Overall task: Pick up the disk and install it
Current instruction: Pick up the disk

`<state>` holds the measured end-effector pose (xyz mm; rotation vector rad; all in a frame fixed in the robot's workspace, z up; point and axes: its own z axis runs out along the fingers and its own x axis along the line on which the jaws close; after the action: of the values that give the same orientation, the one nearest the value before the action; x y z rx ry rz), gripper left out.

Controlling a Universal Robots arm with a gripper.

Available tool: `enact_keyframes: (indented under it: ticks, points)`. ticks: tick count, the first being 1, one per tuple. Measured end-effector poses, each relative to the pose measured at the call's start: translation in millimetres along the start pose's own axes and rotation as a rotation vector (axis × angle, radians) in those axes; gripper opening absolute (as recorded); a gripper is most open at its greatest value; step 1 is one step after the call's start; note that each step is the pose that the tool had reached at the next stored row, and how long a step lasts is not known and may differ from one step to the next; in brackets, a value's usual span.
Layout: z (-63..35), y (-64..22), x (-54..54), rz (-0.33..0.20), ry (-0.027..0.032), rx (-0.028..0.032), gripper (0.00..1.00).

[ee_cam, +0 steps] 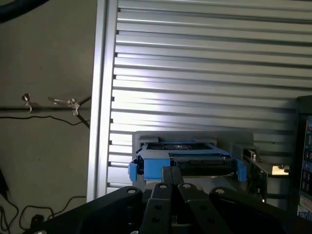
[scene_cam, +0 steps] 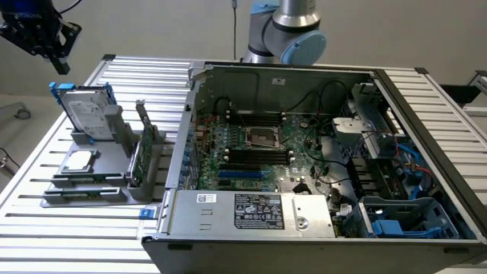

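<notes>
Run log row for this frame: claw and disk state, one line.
claw: shut, above disk, not touching | disk: upright in grey holder, unheld | case: open, beside holder

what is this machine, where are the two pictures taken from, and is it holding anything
It is a grey-and-blue robot arm with a black gripper on its end. One picture comes from a camera off the arm, overlooking a ribbed metal table; the other from a camera on the wrist, looking past the gripper. On the table sits an open computer case with a green motherboard. Beside it a grey rack holds a silver-grey hard drive in a blue plastic carrier, standing on edge, a small square silver chip and a thin green circuit card. The gripper is shut, holds nothing and hangs above the drive.
</notes>
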<state>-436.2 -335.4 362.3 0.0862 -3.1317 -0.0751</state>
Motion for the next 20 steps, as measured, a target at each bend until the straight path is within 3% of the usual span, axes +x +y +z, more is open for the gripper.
enact_keyframes:
  ticks: [10,13,20]
  points:
    - [0.0,0.4,0.0,0.0,0.0,0.0,0.11]
    - [0.6,0.9,8.4,-0.001,0.0,0.0007,0.11]
    - [2.8,0.8,9.6,-0.098,0.0105,0.0024,0.11]
